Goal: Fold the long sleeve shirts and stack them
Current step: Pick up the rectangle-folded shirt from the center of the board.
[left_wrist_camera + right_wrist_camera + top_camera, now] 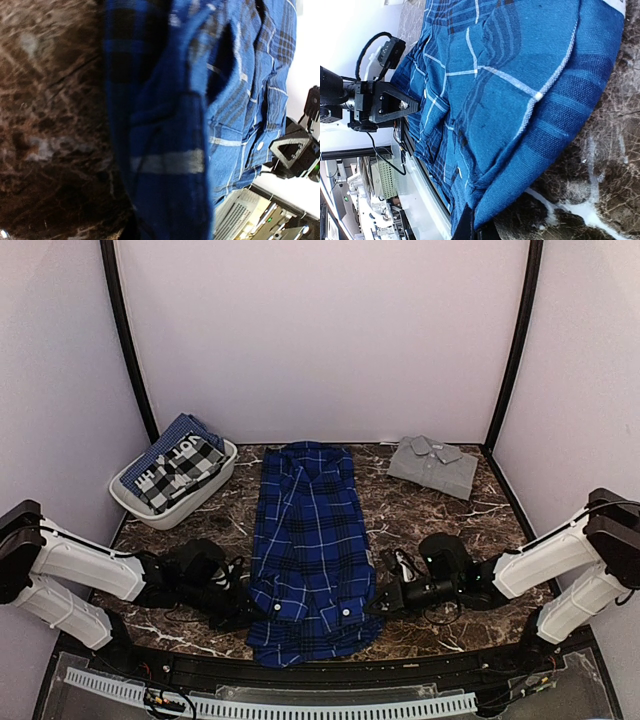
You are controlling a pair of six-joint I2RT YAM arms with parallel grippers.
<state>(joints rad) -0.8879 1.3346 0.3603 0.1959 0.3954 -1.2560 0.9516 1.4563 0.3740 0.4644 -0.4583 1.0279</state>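
The royal-blue and black plaid long sleeve shirt lies lengthwise in the middle of the table, folded into a narrow strip with its collar at the far end. My left gripper sits at its near left edge. In the left wrist view the plaid cloth bunches over the jaws and hides the fingers. My right gripper is shut on the near right edge, where the cloth runs down into the dark fingers. The grey long sleeve shirt lies folded at the back right.
A white basket at the back left holds checked and blue clothes. The tabletop is dark marble. A perforated white rail runs along the near edge. Pale walls close in the sides and back.
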